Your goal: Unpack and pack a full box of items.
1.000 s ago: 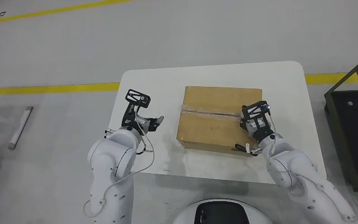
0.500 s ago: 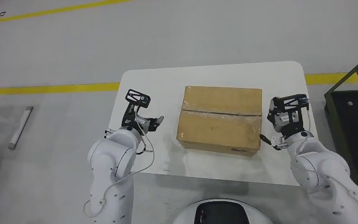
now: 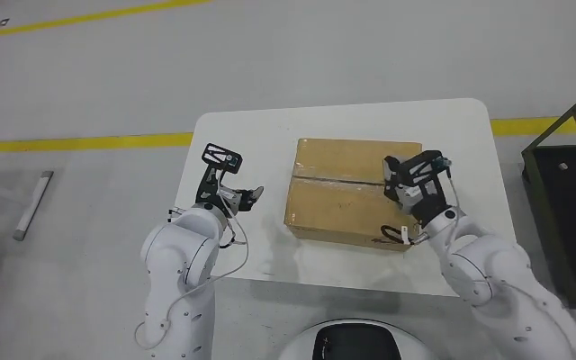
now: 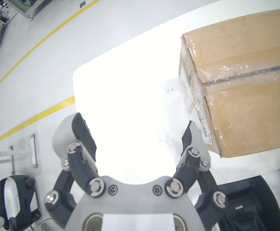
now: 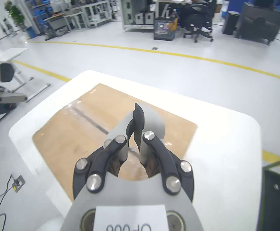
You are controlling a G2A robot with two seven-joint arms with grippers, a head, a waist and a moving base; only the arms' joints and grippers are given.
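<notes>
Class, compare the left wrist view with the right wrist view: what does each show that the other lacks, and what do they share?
Left wrist view adds the open left gripper over the table and the label on the box end. Right wrist view adds the shut right gripper over the box top, and office chairs in the room behind. Shared: the box, its taped seam and the white table.

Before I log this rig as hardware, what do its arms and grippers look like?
The left arm and right arm are smooth, rounded white shells with a thin cable looping near each wrist. The left gripper and right gripper match: grey metal base, black linkages with silver bolts, grey fingers faced with black ribbed pads.
</notes>
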